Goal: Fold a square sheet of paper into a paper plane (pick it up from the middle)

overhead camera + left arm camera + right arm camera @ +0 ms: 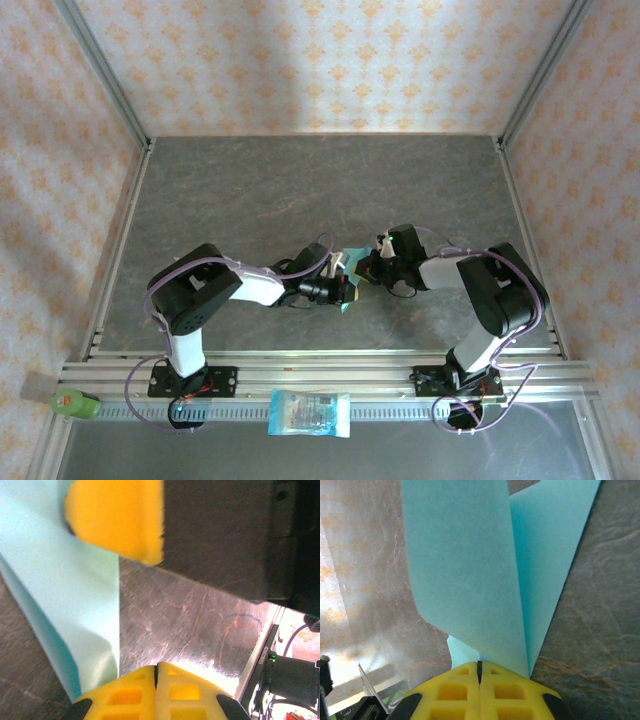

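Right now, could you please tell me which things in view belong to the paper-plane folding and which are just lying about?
For the job: square sheet of paper, partly folded, pinched in the shut right claw; left claw, shut beside it.
Lying about: blue-and-white printed packet at the near edge; green object at the near-left corner.

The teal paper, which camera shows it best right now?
The right wrist view: the teal paper appears large and close, two folded layers rising from the shut right claw. The left wrist view catches one flap along its left side; the top view shows a small scrap mid-scene.
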Tool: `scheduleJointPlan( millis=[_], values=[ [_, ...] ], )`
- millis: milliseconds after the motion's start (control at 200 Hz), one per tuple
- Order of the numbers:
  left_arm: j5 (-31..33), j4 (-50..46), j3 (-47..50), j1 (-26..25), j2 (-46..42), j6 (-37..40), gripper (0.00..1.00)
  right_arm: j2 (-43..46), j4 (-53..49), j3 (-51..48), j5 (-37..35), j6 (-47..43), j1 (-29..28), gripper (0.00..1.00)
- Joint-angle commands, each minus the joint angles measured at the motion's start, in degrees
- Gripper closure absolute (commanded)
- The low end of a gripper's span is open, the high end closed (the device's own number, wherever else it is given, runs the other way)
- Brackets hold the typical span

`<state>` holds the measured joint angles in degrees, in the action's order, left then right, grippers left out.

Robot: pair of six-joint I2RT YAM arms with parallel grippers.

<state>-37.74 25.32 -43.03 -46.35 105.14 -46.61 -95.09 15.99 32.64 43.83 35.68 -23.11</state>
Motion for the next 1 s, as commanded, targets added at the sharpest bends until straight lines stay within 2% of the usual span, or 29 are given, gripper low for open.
scheduleJointPlan(
  millis=[0,330,430,996],
  values=[
    [-2.0,1.9,1.7,-0.4,0.5,-0.7,0.94,-3.7,-5.3,-1.5,-12.2,-2.3,0.0,1.00],
    [-1.8,3.0,4.6,-1.3,-1.7,-1.6,0.93,-4.1,-5.7,-1.4,-12.5,-2.4,0.0,1.00],
    [-0.4,0.6,4.5,-1.7,-2.3,-1.2,0.92,-4.1,-5.8,-1.2,-12.6,-2.4,0.0,1.00],
    [-1.4,2.3,8.4,-4.4,-3.2,-2.8,0.92,-4.0,-6.5,-1.0,-12.9,-2.6,0.0,1.00]
  ],
)
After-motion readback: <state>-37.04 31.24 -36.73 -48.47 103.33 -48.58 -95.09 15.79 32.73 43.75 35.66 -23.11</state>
